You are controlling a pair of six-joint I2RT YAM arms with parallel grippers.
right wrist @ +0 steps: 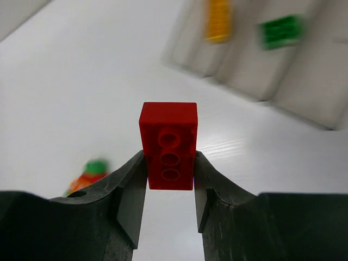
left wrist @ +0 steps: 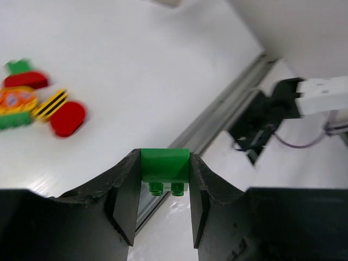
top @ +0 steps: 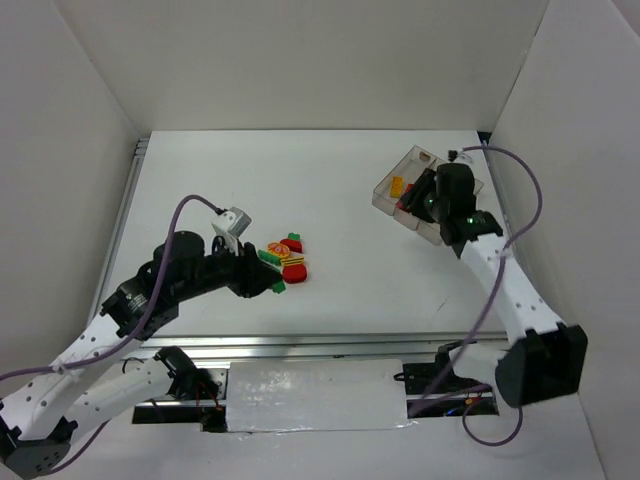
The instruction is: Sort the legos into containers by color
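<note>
Green plastic filled the gap in my left gripper [left wrist: 163, 179]: its jaws were closed tight on a small green brick [left wrist: 165, 166], studs facing down, lifted off the white table surface [top: 350, 180] left of centre and towards the near edge. Just beside it, close to the middle of the surface, lay the loose legos [top: 285, 258], a small cluster of red, green, yellow and orange pieces, some touching one another.

Over by the far right corner, my right gripper [right wrist: 169, 168] had its jaws clamped on the lower half of a red brick [right wrist: 168, 144], which stood upright and stuck out past the fingertips. The clear tray [right wrist: 304, 92] sat near that corner. From the wrist view it was blurred, but I made out a yellow brick [right wrist: 218, 20] in one compartment and a second green brick [right wrist: 280, 31] to its right; I could not tell which compartment held that one.
</note>
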